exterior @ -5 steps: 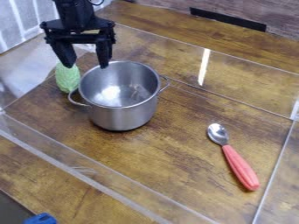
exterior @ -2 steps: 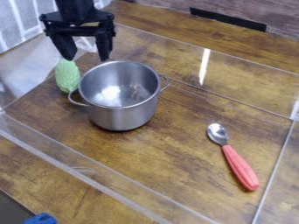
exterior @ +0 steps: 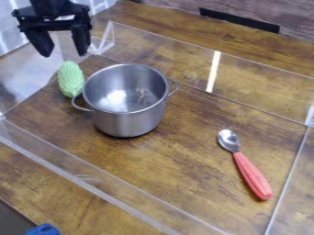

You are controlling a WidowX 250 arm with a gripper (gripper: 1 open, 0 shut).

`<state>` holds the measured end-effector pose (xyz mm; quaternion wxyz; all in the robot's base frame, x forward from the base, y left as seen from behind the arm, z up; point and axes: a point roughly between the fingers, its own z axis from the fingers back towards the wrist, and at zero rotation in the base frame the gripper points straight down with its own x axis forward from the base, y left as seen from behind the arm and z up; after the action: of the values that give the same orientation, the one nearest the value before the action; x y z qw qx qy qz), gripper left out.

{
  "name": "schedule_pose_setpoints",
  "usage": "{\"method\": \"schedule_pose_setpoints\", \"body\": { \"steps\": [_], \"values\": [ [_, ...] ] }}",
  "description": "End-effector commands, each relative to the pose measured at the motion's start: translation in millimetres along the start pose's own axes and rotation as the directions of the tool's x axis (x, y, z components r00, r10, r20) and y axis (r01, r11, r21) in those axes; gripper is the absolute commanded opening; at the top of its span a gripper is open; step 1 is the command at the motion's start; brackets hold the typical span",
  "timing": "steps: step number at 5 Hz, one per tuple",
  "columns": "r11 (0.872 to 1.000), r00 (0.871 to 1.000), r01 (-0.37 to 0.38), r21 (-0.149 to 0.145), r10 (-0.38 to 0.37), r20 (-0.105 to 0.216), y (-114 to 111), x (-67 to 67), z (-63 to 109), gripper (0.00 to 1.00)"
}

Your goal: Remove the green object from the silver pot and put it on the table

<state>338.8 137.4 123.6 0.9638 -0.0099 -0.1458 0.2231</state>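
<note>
The green object, a small light-green bumpy oval, lies on the table just left of the silver pot, touching or almost touching its side. The pot stands upright and I see only bare shiny steel inside it. My gripper hangs above and behind the green object at the upper left, pointing down, open, with nothing between its two dark fingers. It is clear of both the object and the pot.
A spoon with a red handle lies on the table at the right. Clear acrylic walls edge the tabletop on all sides. Something small and blue shows at the bottom left, outside the wall.
My open gripper has moved left and slightly up, away from above the pot's left rim. The green object, pot and spoon have stayed where they were.
</note>
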Motion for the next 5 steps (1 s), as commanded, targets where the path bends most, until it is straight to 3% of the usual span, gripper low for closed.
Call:
{"method": "schedule_pose_setpoints", "body": {
  "steps": [1,3,5],
  "values": [
    [1.0,0.999,0.014,-0.006,-0.014,0.049,-8.4,12.3,15.7,1.0],
    [1.0,0.999,0.01,-0.013,-0.009,0.034,-8.2,15.1,7.1,1.0],
    [0.998,0.998,-0.06,-0.005,0.06,0.033,-1.2,21.8,-15.2,1.0]
  ]
}}
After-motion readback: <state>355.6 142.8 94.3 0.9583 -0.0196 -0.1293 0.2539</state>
